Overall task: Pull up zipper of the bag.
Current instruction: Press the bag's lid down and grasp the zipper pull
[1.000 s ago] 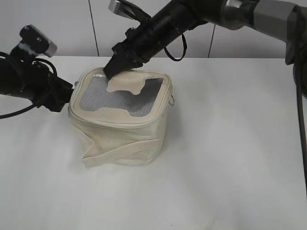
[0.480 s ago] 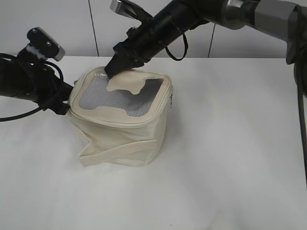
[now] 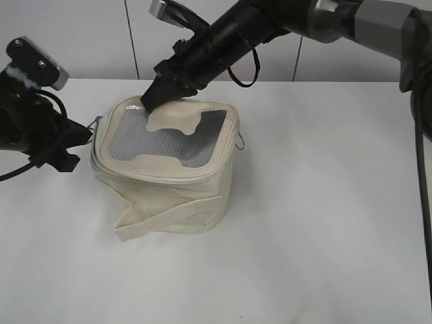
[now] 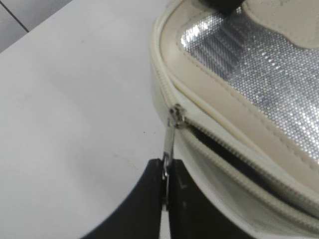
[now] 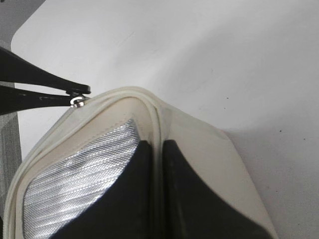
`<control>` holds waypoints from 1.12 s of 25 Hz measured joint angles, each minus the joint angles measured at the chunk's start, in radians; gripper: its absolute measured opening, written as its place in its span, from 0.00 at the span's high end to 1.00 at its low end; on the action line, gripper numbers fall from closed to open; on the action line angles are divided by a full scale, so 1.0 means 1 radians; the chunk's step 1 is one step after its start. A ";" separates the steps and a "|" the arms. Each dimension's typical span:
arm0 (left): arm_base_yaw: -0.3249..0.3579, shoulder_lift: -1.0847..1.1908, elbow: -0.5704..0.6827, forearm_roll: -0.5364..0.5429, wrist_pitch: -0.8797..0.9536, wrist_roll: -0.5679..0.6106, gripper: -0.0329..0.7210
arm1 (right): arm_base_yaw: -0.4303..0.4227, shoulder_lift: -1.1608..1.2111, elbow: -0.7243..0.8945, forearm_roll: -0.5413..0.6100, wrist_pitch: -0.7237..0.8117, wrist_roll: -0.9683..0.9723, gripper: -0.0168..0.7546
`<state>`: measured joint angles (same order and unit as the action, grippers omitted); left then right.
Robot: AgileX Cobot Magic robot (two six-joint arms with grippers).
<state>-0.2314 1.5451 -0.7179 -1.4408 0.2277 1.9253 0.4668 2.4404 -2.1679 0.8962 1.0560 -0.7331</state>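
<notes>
The cream-white bag with a grey mesh top window stands mid-table. Its zipper rings the top rim and gapes open to the right of the slider. My left gripper is shut on the silver zipper pull at the bag's left corner. My right gripper is shut on the raised rim of the bag's top panel at the far edge. A second ring pull hangs at the bag's right side. The flat strap droops across the front.
The white table lies bare to the right and front of the bag. A pale wall with dark seams stands behind. The right arm crosses above the back of the table.
My left gripper has moved left and shut on the pull at the left corner. The bag has shifted slightly left. The right gripper stays on the far rim.
</notes>
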 joint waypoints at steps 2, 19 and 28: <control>0.000 -0.019 0.008 0.000 -0.001 -0.012 0.96 | 0.001 0.000 0.000 0.001 0.000 0.002 0.92; -0.002 -0.019 -0.034 0.019 -0.047 -0.035 0.96 | -0.002 0.001 0.000 0.027 0.026 -0.025 0.92; -0.002 -0.008 -0.122 0.020 -0.051 -0.037 0.97 | -0.006 0.002 0.000 0.033 0.045 -0.034 0.92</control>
<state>-0.2337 1.5371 -0.8400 -1.4205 0.1767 1.8888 0.4606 2.4422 -2.1679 0.9288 1.1014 -0.7672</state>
